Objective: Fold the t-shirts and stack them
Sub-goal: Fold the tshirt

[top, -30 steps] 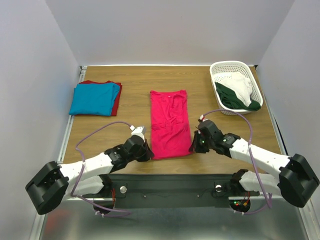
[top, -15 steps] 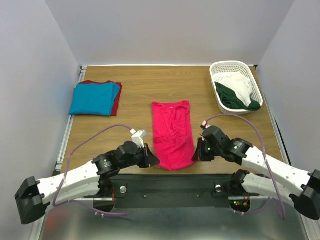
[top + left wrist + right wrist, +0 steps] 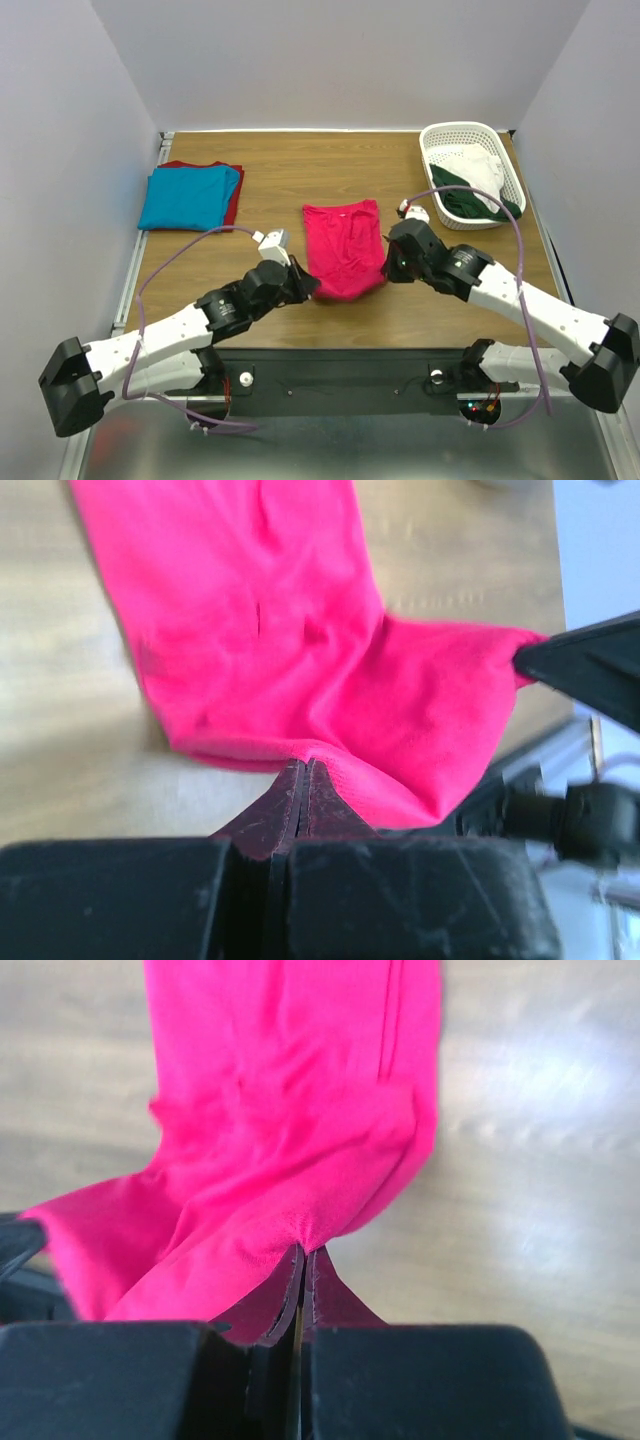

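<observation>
Left end effector [image 3: 308, 290], right end effector [image 3: 386, 268], gripping pink t-shirt [image 3: 345, 245] — seemingly carried back

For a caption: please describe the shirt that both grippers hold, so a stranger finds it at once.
Look at the middle of the wooden table. The t-shirt there is bright pink, its near edge held by the left gripper and right gripper; the turquoise shirt and dark red shirt lie stacked far left.
</observation>
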`<state>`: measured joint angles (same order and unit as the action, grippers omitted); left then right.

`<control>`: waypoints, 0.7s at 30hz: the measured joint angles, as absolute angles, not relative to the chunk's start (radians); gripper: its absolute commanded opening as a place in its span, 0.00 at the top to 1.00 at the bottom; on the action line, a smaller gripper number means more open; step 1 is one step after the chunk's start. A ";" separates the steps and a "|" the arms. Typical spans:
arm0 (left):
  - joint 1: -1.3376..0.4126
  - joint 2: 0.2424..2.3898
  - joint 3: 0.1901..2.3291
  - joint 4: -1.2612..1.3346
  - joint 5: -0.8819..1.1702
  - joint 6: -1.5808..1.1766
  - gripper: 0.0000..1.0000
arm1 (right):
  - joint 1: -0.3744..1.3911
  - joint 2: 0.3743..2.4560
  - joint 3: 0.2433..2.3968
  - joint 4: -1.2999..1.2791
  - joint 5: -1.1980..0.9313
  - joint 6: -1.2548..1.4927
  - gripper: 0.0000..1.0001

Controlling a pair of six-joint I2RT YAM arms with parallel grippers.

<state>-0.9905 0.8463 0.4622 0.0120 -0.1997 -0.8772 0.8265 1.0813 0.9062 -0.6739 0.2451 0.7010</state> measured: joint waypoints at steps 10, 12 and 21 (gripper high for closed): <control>-0.857 0.950 0.579 0.090 -0.208 -0.735 1.00 | 0.826 1.240 1.054 -0.658 0.435 0.596 1.00; -0.833 0.956 0.582 0.094 -0.199 -0.719 1.00 | 0.826 1.267 1.087 -0.651 0.464 0.575 1.00; -0.725 1.032 0.612 0.154 -0.133 -0.648 1.00 | 0.783 1.392 1.177 -0.609 0.517 0.493 1.00</control>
